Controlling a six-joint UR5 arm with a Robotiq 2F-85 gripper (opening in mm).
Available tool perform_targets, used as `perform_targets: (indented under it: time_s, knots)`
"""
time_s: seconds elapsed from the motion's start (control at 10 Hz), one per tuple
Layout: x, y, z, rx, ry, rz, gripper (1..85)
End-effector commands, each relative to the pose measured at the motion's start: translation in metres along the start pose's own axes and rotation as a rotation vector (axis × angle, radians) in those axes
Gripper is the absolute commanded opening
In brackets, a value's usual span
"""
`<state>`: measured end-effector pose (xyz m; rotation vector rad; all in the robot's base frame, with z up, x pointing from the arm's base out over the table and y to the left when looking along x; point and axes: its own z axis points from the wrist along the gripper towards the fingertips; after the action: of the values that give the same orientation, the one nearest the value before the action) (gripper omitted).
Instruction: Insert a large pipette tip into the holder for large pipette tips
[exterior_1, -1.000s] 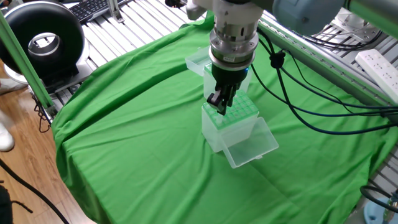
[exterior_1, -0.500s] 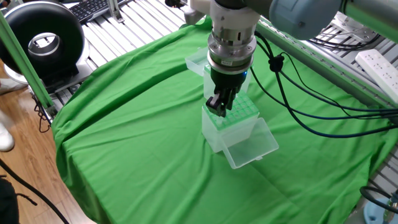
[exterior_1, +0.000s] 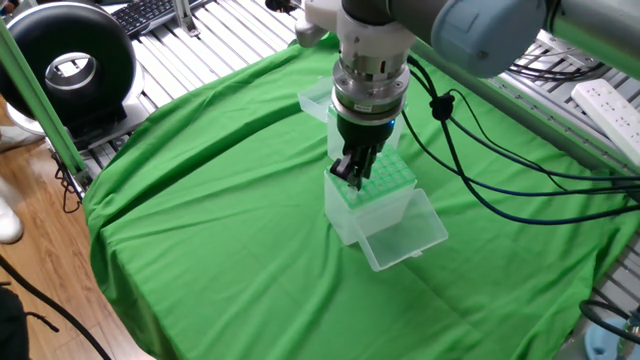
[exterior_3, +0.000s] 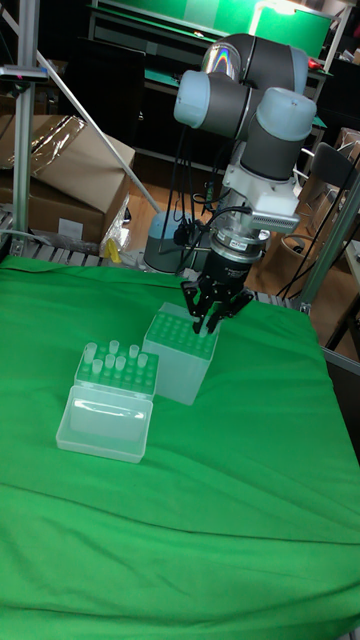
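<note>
— Jaws look pinched together on the gripper (exterior_3: 213, 318), over the holder (exterior_1: 372, 192); is the tip there?
— Can't make it out. It's likely light, slippery, thin-walled; grip the wide end gently.

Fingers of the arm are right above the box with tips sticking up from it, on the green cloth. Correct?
Not quite. The fingers are above the other box, whose green grid top looks bare. The box with tips stands apart beside it, as the tall fixed view shows. The green cloth is right.
</note>
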<state>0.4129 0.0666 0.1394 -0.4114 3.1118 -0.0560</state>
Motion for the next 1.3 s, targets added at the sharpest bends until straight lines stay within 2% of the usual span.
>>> perform_targets:
  time_s: [0.0, 0.2, 0.4, 0.6, 0.8, 1.2]
  knots:
    - [-0.002, 0.003, -0.003, -0.012, 0.002, 0.0, 28.7]
    - [-0.004, 0.002, -0.001, -0.017, -0.004, -0.002, 27.7]
    - [-0.003, 0.002, -0.001, -0.014, -0.002, 0.017, 19.0]
    - [-0.002, -0.004, -0.003, 0.013, 0.005, 0.035, 3.0]
    - [0.0, -0.006, -0.009, 0.026, 0.013, 0.044, 1.0]
    - [0.009, -0.007, -0.043, 0.017, 0.05, 0.053, 1.0]
